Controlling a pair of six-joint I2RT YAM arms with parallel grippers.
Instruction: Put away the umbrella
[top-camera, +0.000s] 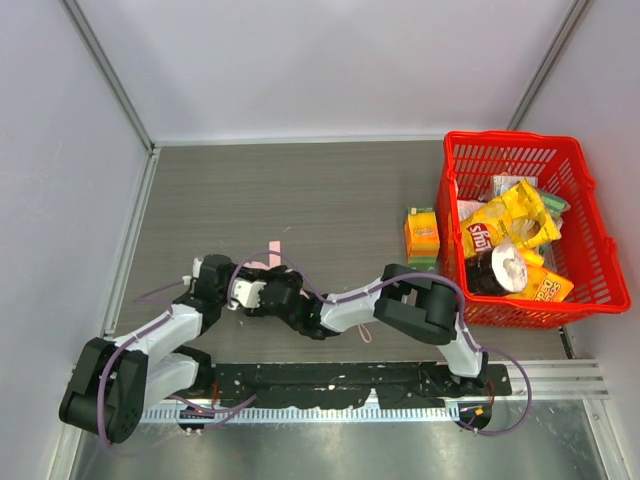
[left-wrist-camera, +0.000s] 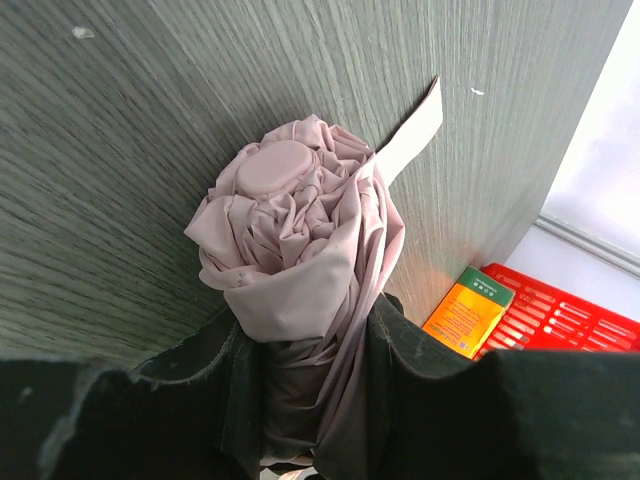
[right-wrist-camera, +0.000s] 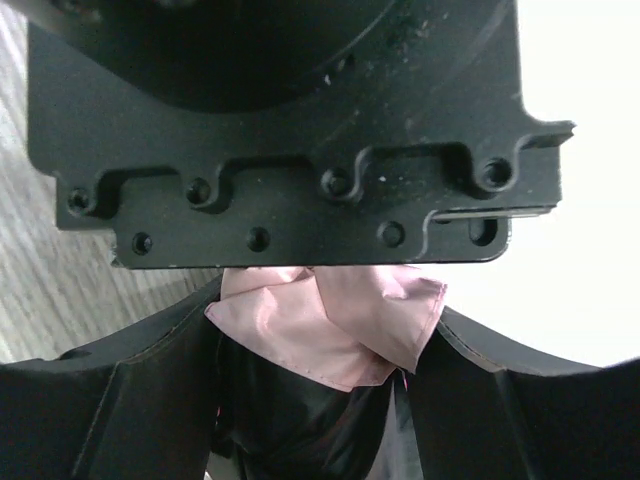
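Umbrella (left-wrist-camera: 300, 250), at lower left of the top view, seems to us light, soft and slippery, best held around its stiff core; the left gripper (left-wrist-camera: 315, 345) clamps the rolled bundle, and whether the right gripper (right-wrist-camera: 325, 330) pinches the cloth between its jaws we cannot tell.

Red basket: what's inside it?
Red basket holds yellow snack bags, a dark tub with a white top and an orange packet. They are piled up, so whatever lies beneath them is hidden.
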